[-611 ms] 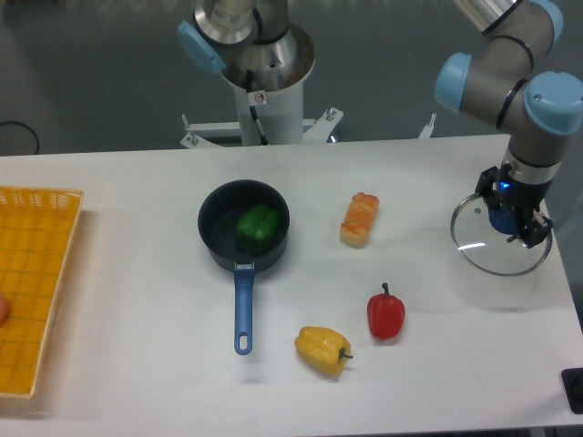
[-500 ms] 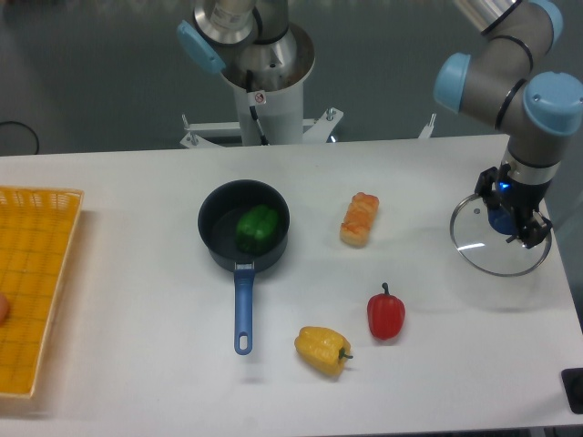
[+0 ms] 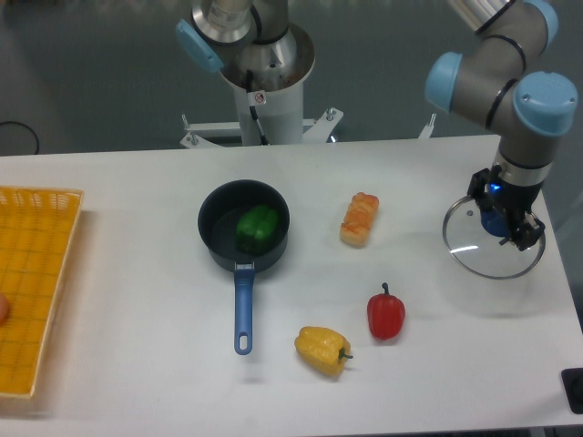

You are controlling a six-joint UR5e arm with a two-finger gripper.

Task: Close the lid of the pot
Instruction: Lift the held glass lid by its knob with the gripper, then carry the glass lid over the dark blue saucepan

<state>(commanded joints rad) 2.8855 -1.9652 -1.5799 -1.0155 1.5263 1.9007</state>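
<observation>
Lid [image 3: 492, 242] now sits a little left of where it was half a second ago, and at about the same height in frame; arm wrist has shifted the same way. Gripper [image 3: 504, 224] is clamped on the blue centre knob, fingers either side of it, and the glass disc goes with it. Read that as: you have the lid in hand and the carry toward the pot has begun. The rim is fully clear of the table.

Pot [image 3: 244, 225] stands open near table centre, well apart from the lid, handle pointing toward the near edge. A green pepper [image 3: 257, 227] lies inside it; it looks low enough for the lid to seat, but you should check that on approach.

Between lid and pot: an orange-and-white food piece [image 3: 360, 218], sitting almost on the direct line. A red pepper [image 3: 386, 313] and yellow pepper [image 3: 322, 349] lie nearer the front edge, off the line. Yellow basket [image 3: 36, 282] at far left, out of play.

Judgement: keep the lid lifted high enough to pass over the food piece, then centre over the pot rim before lowering.
</observation>
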